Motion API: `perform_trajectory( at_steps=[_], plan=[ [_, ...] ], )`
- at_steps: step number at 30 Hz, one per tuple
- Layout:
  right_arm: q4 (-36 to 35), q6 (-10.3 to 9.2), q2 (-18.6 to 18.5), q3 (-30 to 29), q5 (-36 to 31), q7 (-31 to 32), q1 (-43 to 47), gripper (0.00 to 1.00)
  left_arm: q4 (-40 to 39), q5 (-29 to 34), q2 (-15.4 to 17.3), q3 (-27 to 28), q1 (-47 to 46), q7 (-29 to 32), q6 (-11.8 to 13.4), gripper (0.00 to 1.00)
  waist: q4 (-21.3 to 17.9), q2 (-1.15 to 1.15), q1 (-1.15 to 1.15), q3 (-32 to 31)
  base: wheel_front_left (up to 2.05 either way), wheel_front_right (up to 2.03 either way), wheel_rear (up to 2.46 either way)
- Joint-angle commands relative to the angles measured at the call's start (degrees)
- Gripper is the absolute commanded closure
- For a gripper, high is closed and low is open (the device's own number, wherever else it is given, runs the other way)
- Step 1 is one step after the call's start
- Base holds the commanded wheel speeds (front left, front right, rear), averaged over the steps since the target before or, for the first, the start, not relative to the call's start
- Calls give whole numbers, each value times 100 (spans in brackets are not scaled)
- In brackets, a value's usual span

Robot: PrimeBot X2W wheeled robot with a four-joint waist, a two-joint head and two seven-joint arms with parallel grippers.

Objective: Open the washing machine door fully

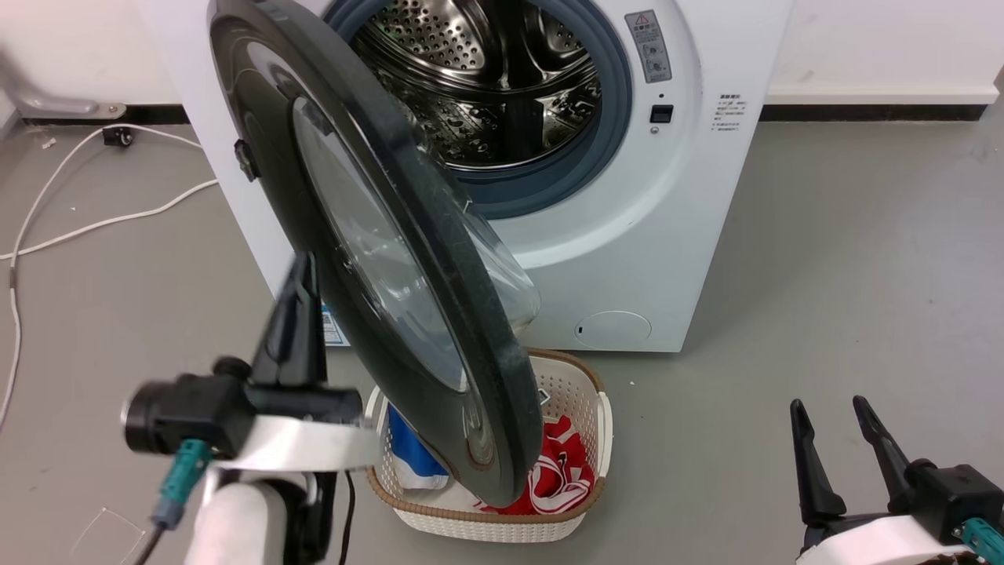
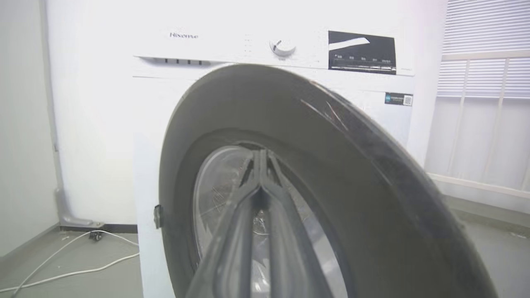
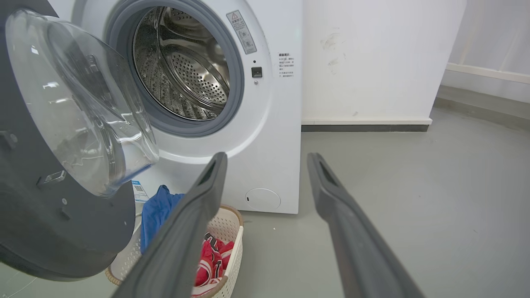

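While the door [image 1: 369, 235] stands half open, the left gripper [image 1: 300, 275], jaws pressed together, sits just beside its outer face; the right gripper [image 1: 829, 404], jaws spread, lies well apart on its inner side.

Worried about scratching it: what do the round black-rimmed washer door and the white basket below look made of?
Round black-rimmed door: glossy dark rim, probably plastic, scuffed; clear bulging centre, likely glass. White perforated basket: moulded plastic, by its hole grid; brown woven-look trim.
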Motion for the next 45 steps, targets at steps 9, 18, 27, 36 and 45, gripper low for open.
perform_trajectory(
  at_steps=[9, 18, 27, 36, 45],
  plan=[
    [16, -1, 39, -32, -41, -30, -47, 0, -1811, -65, -7, -645, -511, -13, 238, 100, 81, 0, 0, -36, 0, 0, 0],
    [8, -1, 51, -131, -8, -9, -16, 0, -1992, -619, -4, -2231, -244, 874, 85, 100, 77, 0, 0, -26, 0, 0, 0],
    [39, -1, 56, -164, 5, 34, -74, 0, -1302, -1060, -7, -3286, 343, 2139, 91, 100, 23, 0, 0, 50, 0, 0, 0],
    [91, -1, 57, -108, 58, 42, -153, 0, -197, -1192, -5, -3600, 300, 2053, 242, 100, -89, 0, 0, 104, 0, 0, 0],
    [141, -1, 57, -87, 148, 76, -204, 0, 649, -1290, -8, -3186, -118, 1405, 723, 100, -179, 0, 0, 156, 0, 0, 0]
  ],
)
